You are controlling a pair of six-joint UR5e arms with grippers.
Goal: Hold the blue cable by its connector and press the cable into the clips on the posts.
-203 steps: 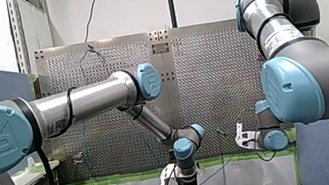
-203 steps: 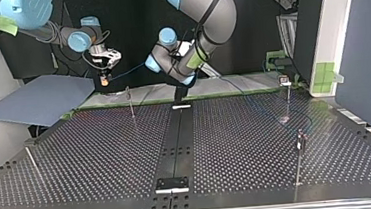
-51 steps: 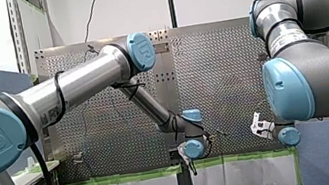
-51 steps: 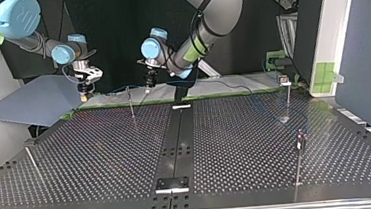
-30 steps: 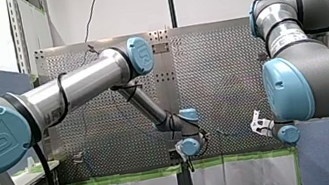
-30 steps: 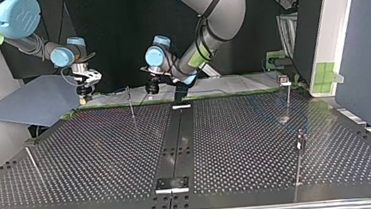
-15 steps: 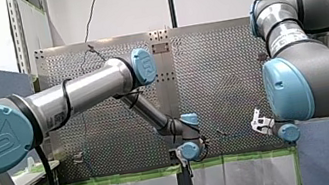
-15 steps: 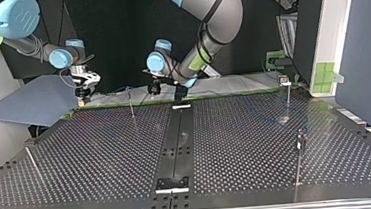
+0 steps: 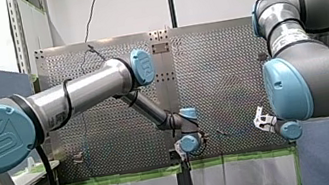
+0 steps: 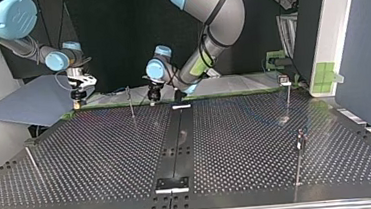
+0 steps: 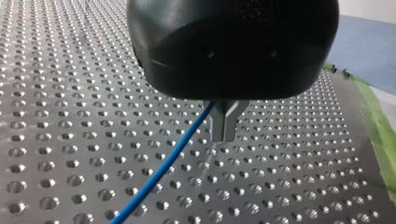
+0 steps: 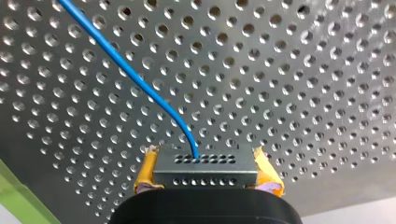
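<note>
**Connector is gripped; seating at the first post not confirmed**

My right gripper (image 12: 206, 171) has its yellow pads closed on the metal connector (image 12: 205, 163). The blue cable (image 12: 135, 77) leaves the connector's face and runs away over the perforated table (image 10: 102, 156). So the "hold by the connector" part is done.

My left gripper (image 11: 225, 125) has its metal fingers brought narrow, nearly tip to tip, w/ the cable going in at their root. It looks guided or lightly pinched there; how tight, I cannot say.

Landmark is the thin post (image 10: 131, 104) near the table's far edge in the top view.
- My right gripper is to the left of this post, a little apart.
- My left gripper is to its right, just beside it.
- The cable spans btw. the two grippers at approx. the height of the post's top, i.e. where the clip (image 10: 127, 89) sits.
- Whether the cable is seated in the clip or only lies against it is too small to tell.

My judgement: the work is at the pressing step for this post, prob. not finished. What is left is to push the cable fully into this clip. A second post (image 10: 287, 99) and a third post (image 10: 299, 155) stand well to the right of the landmark. Whether their clips hold any cable cannot be read, so they may also need pressing.
</note>
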